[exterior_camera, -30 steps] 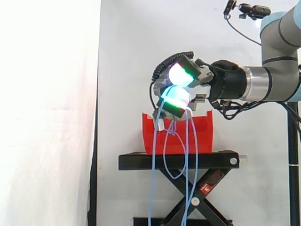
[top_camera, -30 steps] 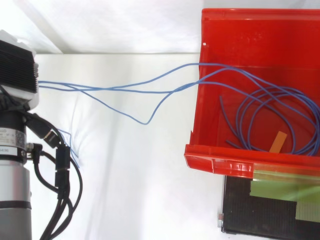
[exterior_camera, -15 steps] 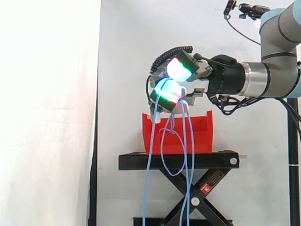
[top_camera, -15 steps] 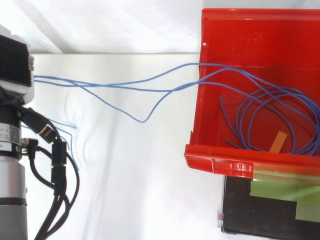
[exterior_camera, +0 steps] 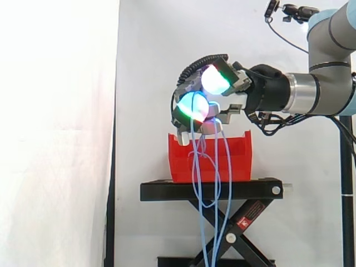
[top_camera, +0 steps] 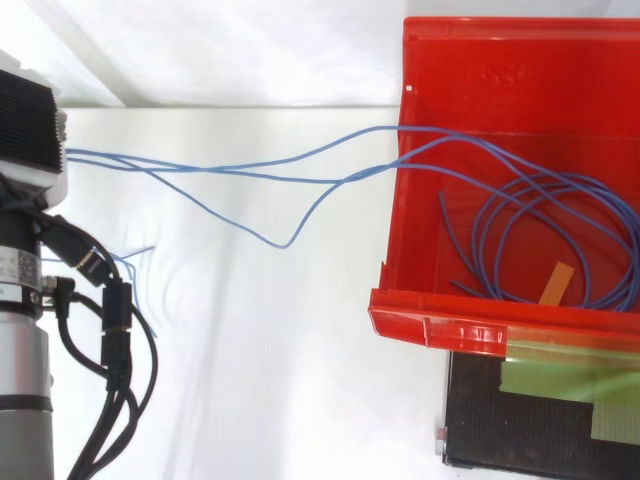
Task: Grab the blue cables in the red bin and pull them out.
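The hand (exterior_camera: 214,99) hovers above the white surface, clear of the red bin (exterior_camera: 236,158), curled shut on a bundle of blue cables (exterior_camera: 194,161). Its pads glow green and cyan. From the grip the strands hang down in front of the bin and past the black stand (exterior_camera: 211,190). From above, the hand (top_camera: 28,125) sits at the left edge. The blue cables (top_camera: 287,243) stretch from it across the white surface and over the wall of the red bin (top_camera: 450,325). Several loops (top_camera: 478,235) still lie coiled on the bin floor.
A small orange strip (top_camera: 556,283) lies in the bin among the coils. The black scissor stand (top_camera: 540,410) with green tape shows below the bin's front lip. A white curtain hangs behind and to the left.
The hand has moved a little up with the cables. The hanging strands have swung right and drawn closer together.
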You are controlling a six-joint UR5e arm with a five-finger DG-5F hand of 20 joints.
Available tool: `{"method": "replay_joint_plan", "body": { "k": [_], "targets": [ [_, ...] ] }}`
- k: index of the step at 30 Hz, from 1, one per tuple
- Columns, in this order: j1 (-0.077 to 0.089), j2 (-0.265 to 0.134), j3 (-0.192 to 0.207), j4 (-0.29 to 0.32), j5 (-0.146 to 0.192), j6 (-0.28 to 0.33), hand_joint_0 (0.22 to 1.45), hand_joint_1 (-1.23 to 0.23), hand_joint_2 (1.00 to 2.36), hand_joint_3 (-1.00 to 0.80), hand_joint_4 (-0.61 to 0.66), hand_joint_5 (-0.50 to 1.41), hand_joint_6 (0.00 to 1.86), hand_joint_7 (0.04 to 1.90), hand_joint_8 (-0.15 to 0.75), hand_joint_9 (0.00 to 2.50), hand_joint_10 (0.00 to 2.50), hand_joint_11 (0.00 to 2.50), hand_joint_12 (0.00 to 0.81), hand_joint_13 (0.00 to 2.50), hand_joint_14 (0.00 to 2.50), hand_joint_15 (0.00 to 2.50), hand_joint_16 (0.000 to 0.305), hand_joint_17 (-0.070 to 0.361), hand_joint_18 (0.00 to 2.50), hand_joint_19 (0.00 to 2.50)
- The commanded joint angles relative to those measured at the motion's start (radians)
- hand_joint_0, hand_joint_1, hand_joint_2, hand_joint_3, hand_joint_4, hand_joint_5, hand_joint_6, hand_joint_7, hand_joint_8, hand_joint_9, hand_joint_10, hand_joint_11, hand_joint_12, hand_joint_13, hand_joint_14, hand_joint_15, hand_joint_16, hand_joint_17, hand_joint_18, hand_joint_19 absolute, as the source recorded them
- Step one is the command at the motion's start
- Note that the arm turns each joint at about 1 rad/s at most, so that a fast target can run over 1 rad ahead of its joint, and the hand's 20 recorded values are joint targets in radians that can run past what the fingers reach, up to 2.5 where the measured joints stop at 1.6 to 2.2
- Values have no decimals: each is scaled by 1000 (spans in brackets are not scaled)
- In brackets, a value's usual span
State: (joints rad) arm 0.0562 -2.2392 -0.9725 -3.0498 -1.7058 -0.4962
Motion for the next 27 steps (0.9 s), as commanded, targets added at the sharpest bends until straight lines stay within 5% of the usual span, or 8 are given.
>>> {"method": "replay_joint_plan", "body": {
  "k": [1,18,27],
  "targets": [
    [1,0,0,-1,0,0,688,-790,1000,-1000,289,1010,14,694,252,1310,59,1435,513,1371,31,1083,47,105,762,723],
    [1,1,0,0,0,0,628,-802,1000,-1000,312,1127,10,751,286,1463,58,1408,537,1423,30,1055,50,113,827,690],
    [1,0,0,-3,0,0,732,-890,1000,-1000,279,1147,4,812,244,1484,61,1396,503,1397,32,1078,44,98,782,721]
  ]
}}
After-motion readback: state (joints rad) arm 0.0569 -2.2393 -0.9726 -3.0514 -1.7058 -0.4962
